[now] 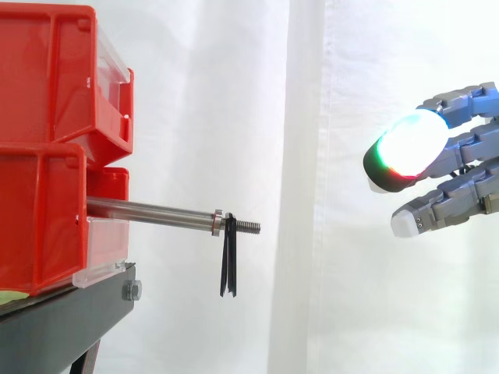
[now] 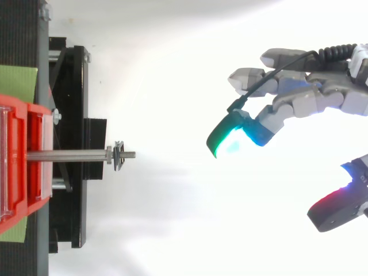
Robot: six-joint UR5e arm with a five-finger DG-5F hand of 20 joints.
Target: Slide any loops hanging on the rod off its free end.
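A steel rod sticks out to the right from between the red bins, ending in a threaded free end. One dark loop hangs from the rod just past a nut, close to that end; from above the loop sits beside the nut. My hand is well to the right of the rod's tip, apart from it, with its fingers relaxed and spread and nothing in them. In the top view the hand has a cyan-green glowing fingertip nearest the rod.
The red bins rest on a black stand. A white curtain hangs behind. Open air lies between the rod's tip and my hand.
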